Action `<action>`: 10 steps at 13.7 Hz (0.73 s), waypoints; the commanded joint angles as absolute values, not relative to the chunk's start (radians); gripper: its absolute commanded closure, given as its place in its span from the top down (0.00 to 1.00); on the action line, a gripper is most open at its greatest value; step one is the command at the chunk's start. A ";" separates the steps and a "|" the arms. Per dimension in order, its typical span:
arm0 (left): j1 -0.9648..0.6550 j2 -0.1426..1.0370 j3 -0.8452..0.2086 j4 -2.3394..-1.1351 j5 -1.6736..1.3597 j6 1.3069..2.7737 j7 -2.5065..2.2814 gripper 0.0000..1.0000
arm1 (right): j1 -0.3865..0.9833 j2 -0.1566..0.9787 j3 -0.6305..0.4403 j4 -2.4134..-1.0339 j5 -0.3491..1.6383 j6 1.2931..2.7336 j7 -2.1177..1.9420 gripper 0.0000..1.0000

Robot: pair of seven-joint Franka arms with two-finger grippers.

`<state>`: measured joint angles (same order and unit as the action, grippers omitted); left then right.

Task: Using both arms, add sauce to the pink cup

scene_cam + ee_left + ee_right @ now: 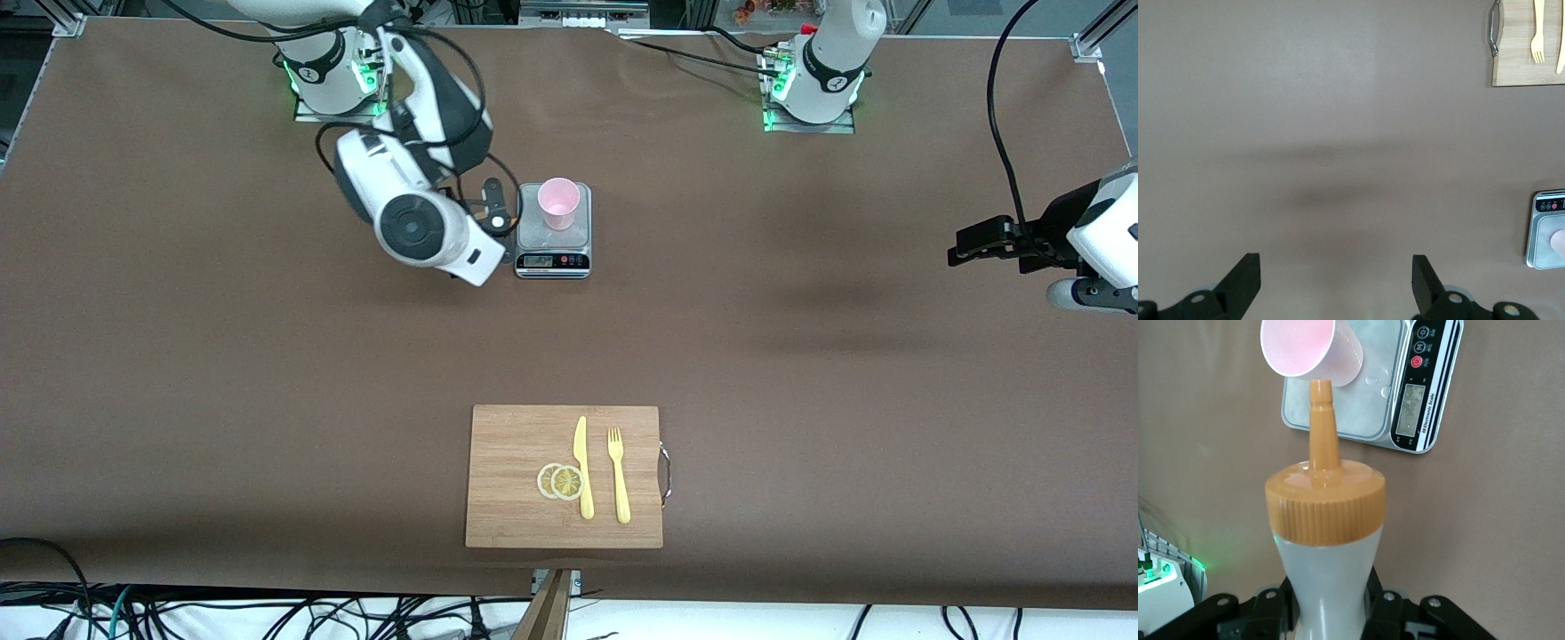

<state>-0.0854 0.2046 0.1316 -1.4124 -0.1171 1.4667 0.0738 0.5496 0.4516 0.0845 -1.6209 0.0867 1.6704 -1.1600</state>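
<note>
The sauce bottle (1326, 540) is pinched by the right tool (1328, 613), nozzle aimed at the pink cup (558, 203) on the scale (553, 258) just ahead. Sauce could probably be spilled short of the rim if squeezed early. The left tool (1335, 283), spread, waits apart.

Right arm (418, 227) hides its tool and sauce bottle (1325, 540).

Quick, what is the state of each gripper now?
Left gripper: open, holding nothing.
Right gripper: shut on the sauce bottle.
</note>
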 commanded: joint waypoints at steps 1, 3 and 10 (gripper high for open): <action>-0.091 0.215 0.138 -1.385 -0.110 1.443 0.094 1.00 | 0.597 0.446 0.095 -1.598 0.009 1.623 -1.074 0.07; -0.091 0.215 0.138 -1.385 -0.110 1.443 0.094 1.00 | 0.638 0.448 0.097 -1.598 -0.038 1.615 -1.027 0.07; -0.091 0.215 0.138 -1.385 -0.110 1.443 0.094 1.00 | 0.764 0.489 0.103 -1.600 -0.153 1.574 -0.838 0.07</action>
